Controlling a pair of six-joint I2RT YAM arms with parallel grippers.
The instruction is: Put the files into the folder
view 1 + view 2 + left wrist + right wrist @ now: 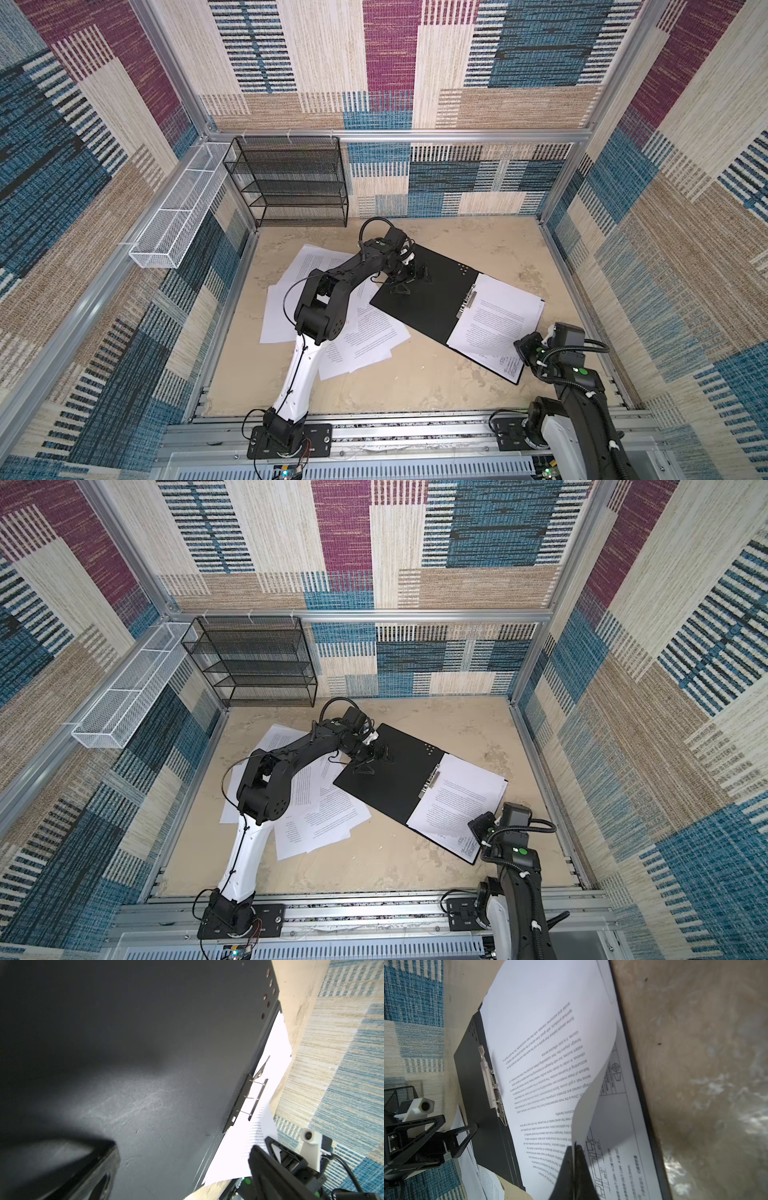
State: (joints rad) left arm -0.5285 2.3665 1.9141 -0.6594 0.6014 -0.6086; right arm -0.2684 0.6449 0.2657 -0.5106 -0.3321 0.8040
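Observation:
The folder (428, 303) (390, 783) lies open on the table, black inside up, its metal clip (467, 300) (492, 1084) along the spine. Several files (498, 320) (461, 800) lie on its right half. My right gripper (524, 345) (478, 827) (574, 1145) is shut on the near edge of the top text sheet (550, 1043), which curls up above a sheet with a line drawing (618, 1126). My left gripper (411, 280) (374, 760) (182, 1147) stands open, low over the bare left flap (145, 1064). More loose files (365, 332) (328, 816) lie left of the folder, partly under the left arm.
A black wire-mesh rack (291, 183) (253, 663) stands at the back left against the wall. A white mesh tray (178, 216) hangs on the left wall. Aluminium frame rails (415, 432) border the table's front and sides.

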